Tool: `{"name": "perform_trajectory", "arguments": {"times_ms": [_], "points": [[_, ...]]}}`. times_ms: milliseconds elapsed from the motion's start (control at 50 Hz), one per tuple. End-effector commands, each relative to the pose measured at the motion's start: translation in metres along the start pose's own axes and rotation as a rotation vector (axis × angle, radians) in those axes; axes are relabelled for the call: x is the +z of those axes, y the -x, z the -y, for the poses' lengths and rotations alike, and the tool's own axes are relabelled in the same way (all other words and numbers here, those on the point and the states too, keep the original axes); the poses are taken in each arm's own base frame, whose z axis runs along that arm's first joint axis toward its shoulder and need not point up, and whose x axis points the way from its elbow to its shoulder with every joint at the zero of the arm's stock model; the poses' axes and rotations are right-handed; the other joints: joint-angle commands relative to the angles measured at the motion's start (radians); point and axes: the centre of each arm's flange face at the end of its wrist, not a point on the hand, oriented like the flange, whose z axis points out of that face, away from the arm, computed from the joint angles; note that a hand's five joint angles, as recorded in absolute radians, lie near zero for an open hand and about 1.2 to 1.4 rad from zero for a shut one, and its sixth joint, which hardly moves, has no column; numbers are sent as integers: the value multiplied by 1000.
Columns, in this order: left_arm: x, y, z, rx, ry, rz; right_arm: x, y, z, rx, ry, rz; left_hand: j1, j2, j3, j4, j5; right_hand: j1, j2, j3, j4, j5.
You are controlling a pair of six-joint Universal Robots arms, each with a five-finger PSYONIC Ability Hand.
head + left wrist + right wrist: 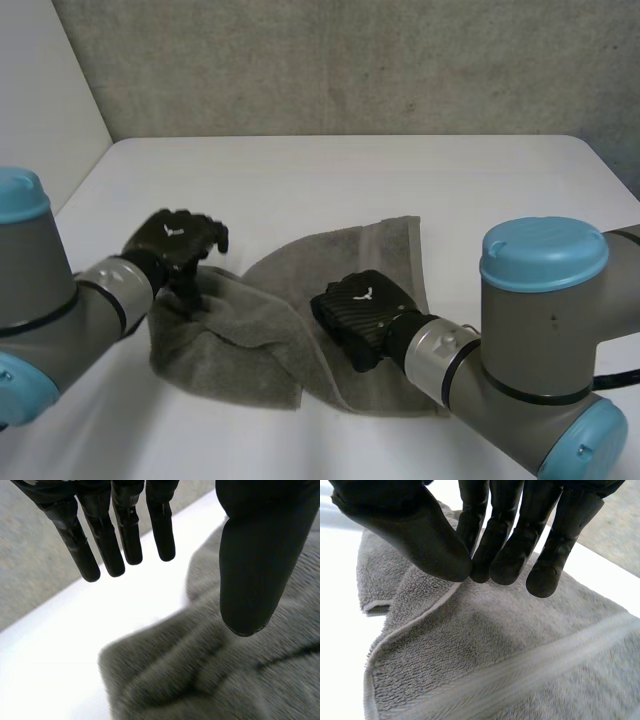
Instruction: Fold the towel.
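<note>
Folding step in hand: judged an early gather. The towel (262,330) lies rumpled and only partly doubled, with no clean fold made yet.
Head view, towel: grey terry in the middle of the bench (300,170). The far corner lies flat and the near part is heaped in soft ridges between the arms.
Head view, hands: the left robot hand (180,238) hovers over the towel's left edge. The right robot hand (360,308) sits low on the towel's right half.
Left wrist view: the left robot hand (250,570) is spread, fingers straight and apart from the thumb, holding nothing. Creased towel (200,680) lies under the thumb, with bare bench beyond the fingertips.
Right wrist view: the right robot hand (420,535) is closed, thumb tip pressed to fingertips above the hem (405,625). No cloth appears caught there.
Next move, judged: each robot hand needs to close on its own edge. Both then lift and carry together so the layers land square.
Handling, judged: thick, limp pile, likely to sag and drag.
</note>
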Motion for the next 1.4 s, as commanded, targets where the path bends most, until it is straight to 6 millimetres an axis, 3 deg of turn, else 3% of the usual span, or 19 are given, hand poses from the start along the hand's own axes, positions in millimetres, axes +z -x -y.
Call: {"name": "perform_trajectory", "arguments": {"times_ms": [20, 80, 180, 420, 460, 500, 520, 540, 560, 600, 620, 660, 760, 960, 1040, 1200, 1400], "points": [[10, 19, 20, 6, -64, 44, -7, -5, -9, 162, 40, -38, 27, 29, 28, 28, 32, 44, 63, 45, 36, 33], [26, 23, 16, 3, -49, 42, -11, -3, -14, 192, 53, -36, 21, 23, 22, 22, 26, 44, 63, 45, 36, 33], [56, 33, -11, -31, 80, 25, -15, 4, -22, 199, 79, -21, 13, 15, 13, 13, 17, 44, 63, 45, 36, 33], [85, 43, -55, 94, 210, 1, -18, 3, -31, 213, 107, -25, 71, 73, 72, 71, 75, 44, 63, 45, 36, 33], [85, 41, -59, 112, 223, -6, -19, 4, -33, 215, 113, -24, 156, 158, 157, 157, 161, 44, 63, 45, 36, 33], [83, 40, -60, 124, 229, -9, -21, 5, -36, 218, 118, -25, 530, 532, 531, 531, 535, 44, 63, 45, 36, 33], [83, 40, -60, 124, 230, -9, -21, 5, -36, 218, 118, -25, 532, 534, 533, 533, 537, 44, 63, 45, 36, 33], [82, 41, -58, 125, 228, -6, -22, 5, -36, 221, 111, -30, 692, 694, 693, 693, 697, -210, -192, -210, -218, -222], [80, 41, -55, 124, 222, -1, -22, 5, -36, 221, 111, -30, 819, 821, 819, 819, 823, -213, -194, -212, -221, -224], [78, 42, -50, 126, 211, 5, -23, -1, -38, 227, 90, -61, 860, 862, 861, 861, 865, -762, -744, -762, -770, -774], [78, 42, -50, 126, 211, 5, -23, -1, -38, 227, 90, -61, 861, 863, 861, 861, 865, -765, -746, -764, -773, -776], [69, 42, -42, 126, 197, 13, -26, -4, -36, 247, 67, -94, 861, 863, 861, 861, 865, -1028, -1010, -1028, -1036, -1039], [55, 42, -30, 130, 172, 24, -29, -8, -35, 311, 63, -143, 861, 863, 861, 861, 865, -1177, -1159, -1177, -1185, -1189], [28, 42, -12, 138, 137, 43, -34, -15, -42, 307, 97, -210, 861, 863, 861, 861, 865, -1177, -1159, -1177, -1185, -1189], [18, 42, -7, 131, 125, 52, -41, -13, -49, 207, 122, -206, 861, 863, 861, 861, 865, -1177, -1159, -1177, -1185, -1189], [13, 40, -11, 114, 140, 47, -50, -20, -69, 55, 206, -223, 861, 863, 861, 861, 865, -1176, -1157, -1175, -1184, -1187], [10, 37, -14, 104, 130, 49, -43, -34, -78, -15, 132, -275, 861, 863, 861, 861, 865, -1029, -1011, -1029, -1037, -1040]]}}
